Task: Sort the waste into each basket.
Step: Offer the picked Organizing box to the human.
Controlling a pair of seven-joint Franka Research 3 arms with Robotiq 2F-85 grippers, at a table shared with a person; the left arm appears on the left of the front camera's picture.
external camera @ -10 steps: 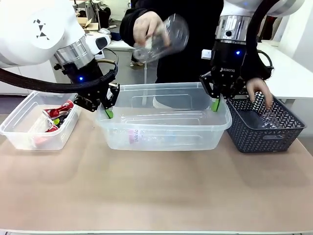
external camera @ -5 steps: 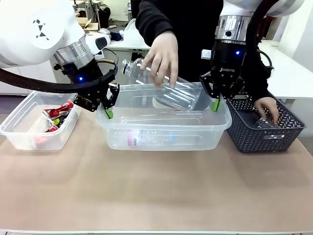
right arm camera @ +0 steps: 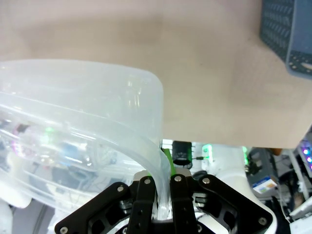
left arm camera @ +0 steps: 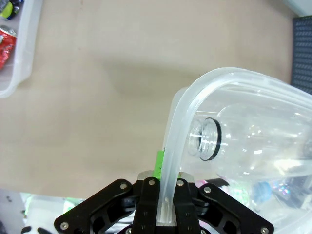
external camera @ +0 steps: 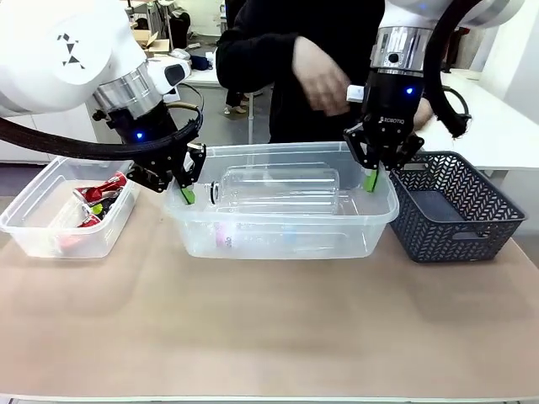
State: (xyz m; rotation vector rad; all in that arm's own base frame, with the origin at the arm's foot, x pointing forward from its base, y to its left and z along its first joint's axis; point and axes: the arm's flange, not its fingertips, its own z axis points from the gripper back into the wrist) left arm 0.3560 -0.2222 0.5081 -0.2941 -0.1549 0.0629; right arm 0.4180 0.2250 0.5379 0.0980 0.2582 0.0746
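We read "ROBOTIQ" on the right gripper [external camera: 371,180], whose fingers pinch the right rim of the large clear tub [external camera: 282,244]; the left gripper [external camera: 187,194] likewise pinches that tub's left rim. In the tub we see a big clear bottle [external camera: 278,187] lying on its side, open neck toward the left gripper, above bottles with pink and blue labels too blurred to read. The small tub [external camera: 34,227] holds red cans [external camera: 99,190]; a dark basket [external camera: 450,220] stands right, near a person's hand [external camera: 320,76].
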